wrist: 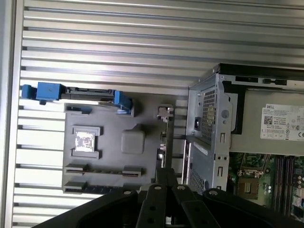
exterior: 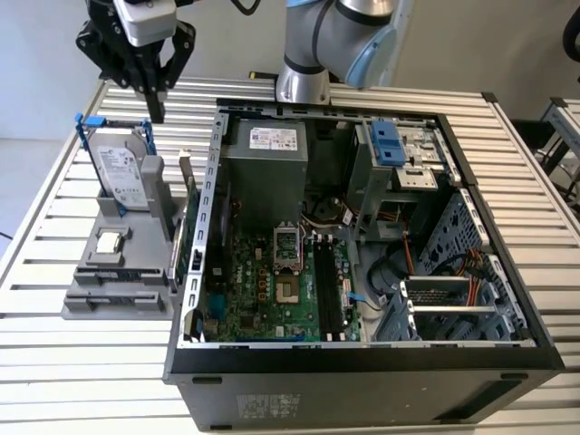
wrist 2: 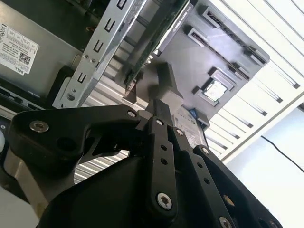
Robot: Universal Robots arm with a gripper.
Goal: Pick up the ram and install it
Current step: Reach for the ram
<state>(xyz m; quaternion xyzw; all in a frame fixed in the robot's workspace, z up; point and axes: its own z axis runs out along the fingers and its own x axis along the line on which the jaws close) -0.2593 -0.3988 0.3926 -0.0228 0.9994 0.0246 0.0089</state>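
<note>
Gripper [exterior: 156, 109] hangs above the grey parts holder [exterior: 91, 304], over the upright hard drive [exterior: 122, 172] — its fingers pressed together with nothing between them. Ram [wrist: 102, 171] looks to be the thin dark stick set on edge in a holder slot — beside the open computer case [exterior: 362, 362].

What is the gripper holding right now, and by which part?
Nothing. The gripper hangs shut and empty above the gray holder, near the upright hard drive.
</note>
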